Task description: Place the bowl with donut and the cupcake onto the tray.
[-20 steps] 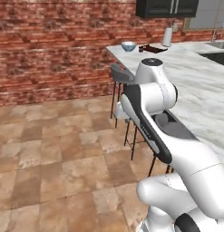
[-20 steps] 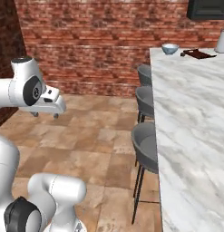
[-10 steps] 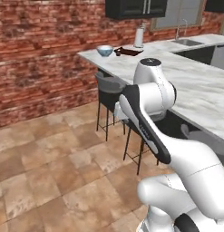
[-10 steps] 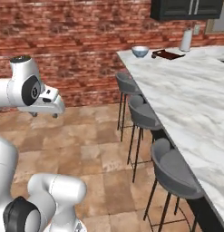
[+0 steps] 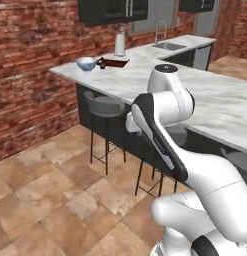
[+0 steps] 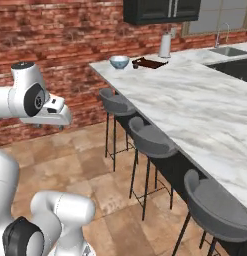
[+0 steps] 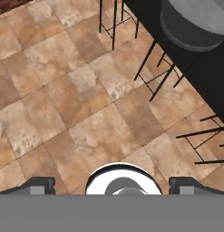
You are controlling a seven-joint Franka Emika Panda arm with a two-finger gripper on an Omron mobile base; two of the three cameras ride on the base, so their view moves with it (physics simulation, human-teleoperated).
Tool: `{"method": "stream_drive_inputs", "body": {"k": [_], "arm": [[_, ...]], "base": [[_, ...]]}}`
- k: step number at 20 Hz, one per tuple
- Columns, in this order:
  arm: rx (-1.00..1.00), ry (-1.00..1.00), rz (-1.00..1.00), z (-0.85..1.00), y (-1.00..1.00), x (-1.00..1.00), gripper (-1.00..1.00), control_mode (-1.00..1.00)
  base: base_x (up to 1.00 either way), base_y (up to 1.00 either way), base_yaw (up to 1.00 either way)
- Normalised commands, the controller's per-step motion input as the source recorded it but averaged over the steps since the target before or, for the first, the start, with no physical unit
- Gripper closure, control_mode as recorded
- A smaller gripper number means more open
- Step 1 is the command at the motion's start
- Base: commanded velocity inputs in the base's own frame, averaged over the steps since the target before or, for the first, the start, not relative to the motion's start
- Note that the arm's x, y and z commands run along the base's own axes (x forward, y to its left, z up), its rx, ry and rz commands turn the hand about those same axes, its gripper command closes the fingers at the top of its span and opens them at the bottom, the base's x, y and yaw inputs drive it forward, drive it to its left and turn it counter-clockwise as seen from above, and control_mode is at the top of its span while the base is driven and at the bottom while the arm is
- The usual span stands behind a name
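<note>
**Gripper wide open over the floor, bowl and tray far off on the counter**

From my seat, the gripper (image 7: 111, 185) hangs above the brown tiled floor (image 7: 77, 104), its two dark fingertips (image 7: 38, 185) spread wide with nothing between them. In the right base view I see the hand (image 6: 51, 114) held out at the left of the picture, well apart from the counter (image 6: 195, 105).

The bowl (image 5: 86, 63) sits near the far corner of the marble counter, and the tray (image 5: 115, 62) lies just beside it, toward the white paper-towel roll (image 5: 119, 44). A small dark thing rests at the tray's near end; I cannot tell what it is. I cannot see inside the bowl either.

Grey bar stools (image 6: 117, 106) line the counter's edge. A sink (image 6: 231, 51) sits further along. I can read no writing or labels anywhere.
</note>
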Motion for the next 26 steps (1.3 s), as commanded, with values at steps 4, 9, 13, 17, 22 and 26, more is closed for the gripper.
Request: {"method": "stream_drive_inputs", "body": {"k": [4, 9, 13, 17, 22, 26], "arm": [[0.0, 0.0, 0.0, 0.0, 0.0, 0.0, -1.0, 1.0], [0.0, 0.0, 0.0, 0.0, 0.0, 0.0, -1.0, 1.0], [0.0, 0.0, 0.0, 0.0, 0.0, 0.0, -1.0, 1.0], [0.0, 0.0, 0.0, 0.0, 0.0, 0.0, -1.0, 1.0], [0.0, 0.0, 0.0, 0.0, 0.0, 0.0, -1.0, 1.0], [0.0, 0.0, 0.0, 0.0, 0.0, 0.0, -1.0, 1.0]], "base": [[1.0, 1.0, -0.43], [0.96, 1.0, -0.41], [0.66, 1.0, -0.31], [0.73, 1.0, -0.36], [0.71, 1.0, -0.4], [0.83, 1.0, -0.48]]}}
